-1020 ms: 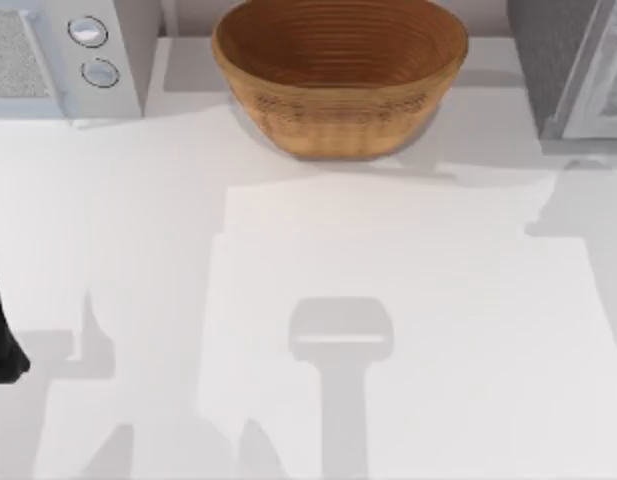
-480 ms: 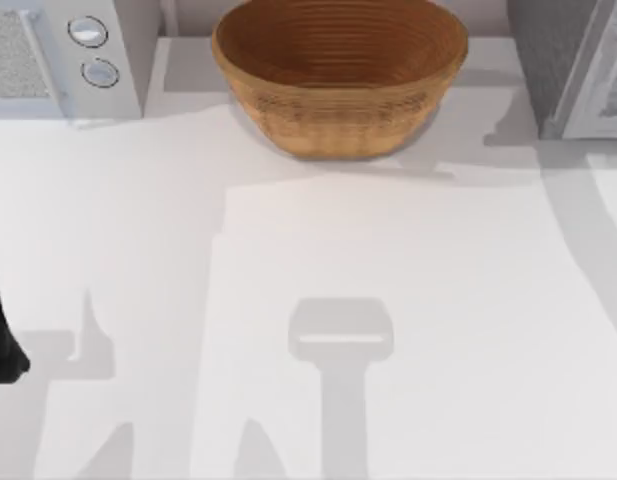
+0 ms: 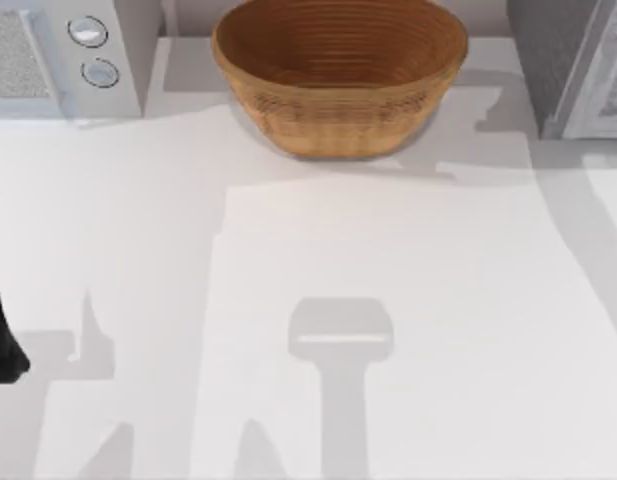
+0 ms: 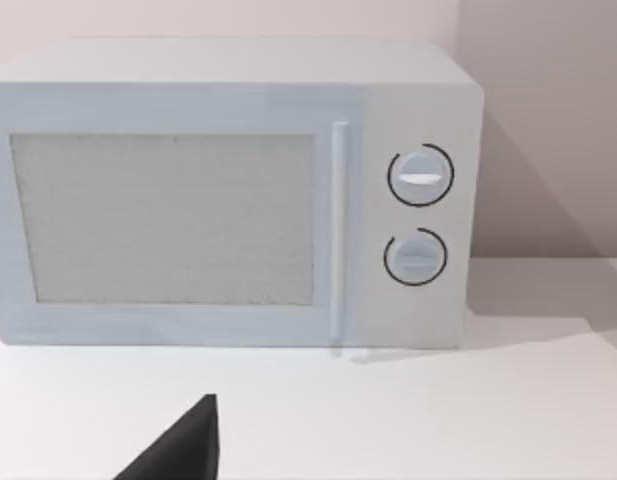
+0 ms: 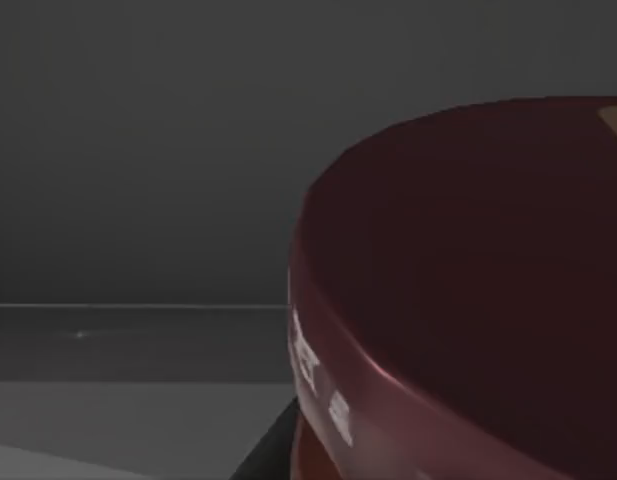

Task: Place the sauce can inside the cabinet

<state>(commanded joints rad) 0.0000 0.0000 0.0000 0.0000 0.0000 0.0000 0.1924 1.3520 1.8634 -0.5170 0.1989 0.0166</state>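
Sauce can [image 5: 468, 290], its maroon top close before the right wrist camera against a dark grey interior, seems inside the cabinet [image 3: 568, 65]; whether the right pincer pinches it I cannot tell; clipping the cabinet could topple it.

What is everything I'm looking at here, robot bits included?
Basket: one, woven brown, back middle of the table.
Microwave: one, white with two round dials, back left.
Cabinet: one, grey speckled with a pale-framed door, back right.
Sauce can: one, dark maroon top, very close to the right wrist camera, in a dark grey space.
Table: one, white.
Left arm: one, black, at the table's left edge.
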